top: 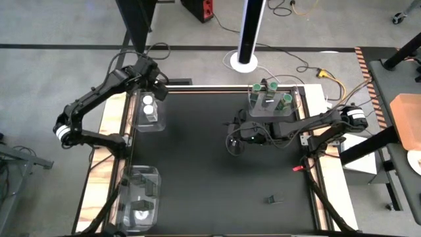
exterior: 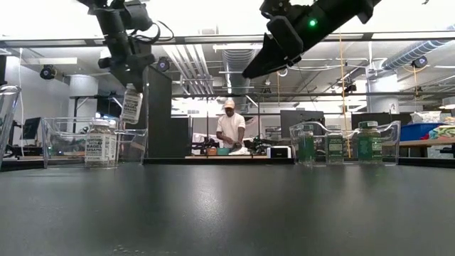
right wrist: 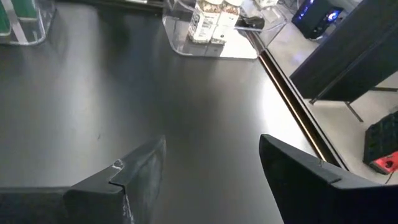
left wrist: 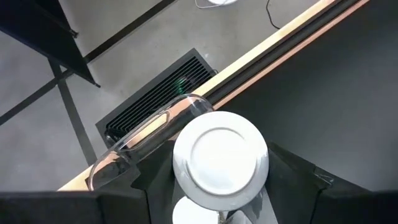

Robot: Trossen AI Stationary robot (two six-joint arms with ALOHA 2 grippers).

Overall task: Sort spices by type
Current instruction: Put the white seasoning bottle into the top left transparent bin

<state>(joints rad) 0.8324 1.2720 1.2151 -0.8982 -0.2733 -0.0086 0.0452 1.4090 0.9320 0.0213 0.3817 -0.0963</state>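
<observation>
My left gripper [top: 148, 97] hangs over the clear tray [top: 158, 124] at the table's far left and is shut on a white-lidded spice jar [exterior: 131, 107]. A second white-lidded jar [exterior: 101, 143] stands on its base in that tray. Several green-lidded jars [top: 271, 93] stand in a clear tray [top: 258, 112] at the far right. My right gripper [top: 233, 143] hovers open and empty, high above the middle of the table; it also shows in the low view [exterior: 257, 68] and in the right wrist view [right wrist: 211, 152]. My left gripper pinches the jar at its top end, one finger [left wrist: 152, 180] on either side of the white lid [left wrist: 221, 158]. The fingers come from above, pointing down. The jar's labelled body [exterior: 131, 108] hangs below them, slightly tilted, clear of the tray floor.
Another clear tray [top: 155, 172] sits at the near left corner. A small dark object [top: 272, 199] lies on the near right of the black mat, and a red item [top: 297, 168] lies by the right edge. The mat's middle is bare. A person stands in the room beyond the table.
</observation>
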